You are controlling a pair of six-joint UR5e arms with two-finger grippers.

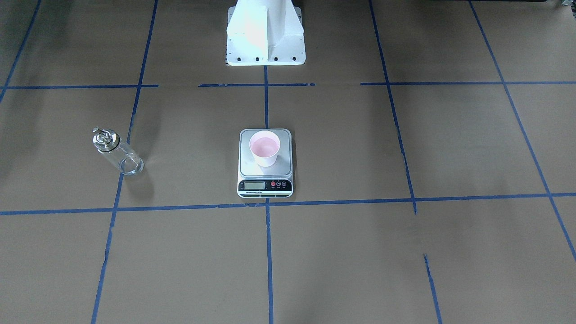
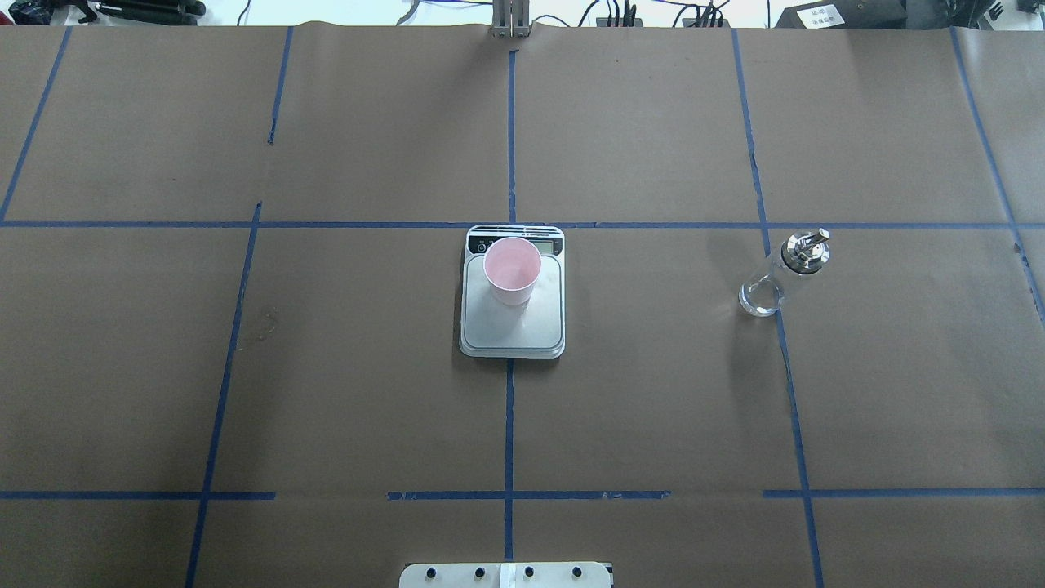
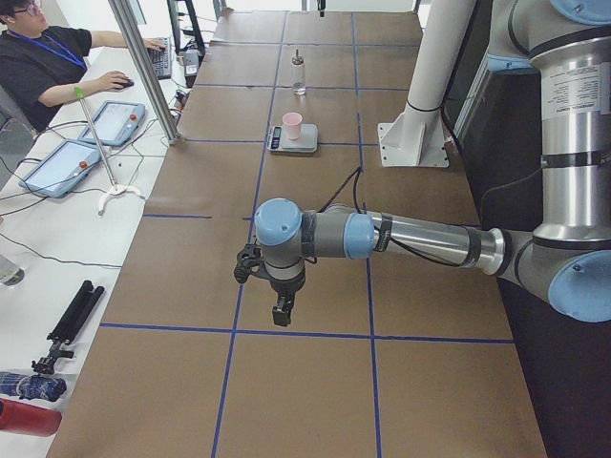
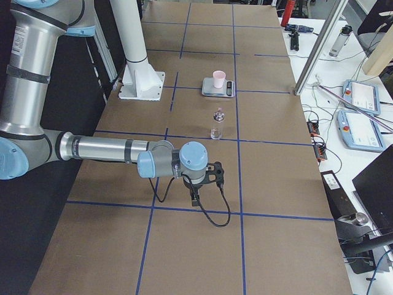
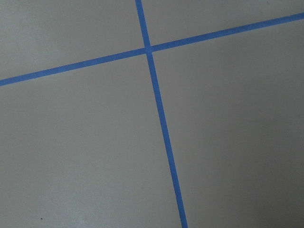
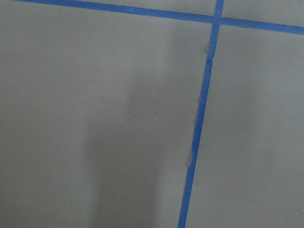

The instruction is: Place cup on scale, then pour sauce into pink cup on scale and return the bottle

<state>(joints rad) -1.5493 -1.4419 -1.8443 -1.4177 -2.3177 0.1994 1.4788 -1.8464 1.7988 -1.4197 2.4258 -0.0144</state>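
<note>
Surface: brown paper-covered table point(image 2: 367, 367) gridded in blue tape point(image 2: 509, 425). You have the white robot base point(image 1: 265, 40) at the middle of the robot-side edge.

Left end of surface: the left arm point(image 3: 420, 239) has its forearm stretched level out over the table and its wrist bent down. The left gripper point(image 3: 283, 310) hangs fingers-down above the paper, near a tape line, with nothing in it that you can see. You cannot tell the finger gap from this side view. A person point(image 3: 43, 57) sits at a desk beyond the operator-side edge.

Centre of surface: the scale point(image 2: 512, 331) lies flat on the centre tape line. Its long axis runs from the robot side to the operator side, with the display strip toward the operators. The platform is silver, the front strip black with red buttons. The cup point(image 2: 512, 269) stands upright, mouth up, near the middle of the platform. It is pale pink, tapered and pink inside.

Right part of surface: the bottle point(image 2: 782, 273) stands upright on a tape line, well apart from the scale, long axis vertical. It is clear glass with a shiny metal cap and spout on top.

Right end: the right arm point(image 4: 104, 149) mirrors the left, forearm level and wrist down. The right gripper point(image 4: 195, 198) points at the paper near a tape line. You cannot tell its opening.
</note>
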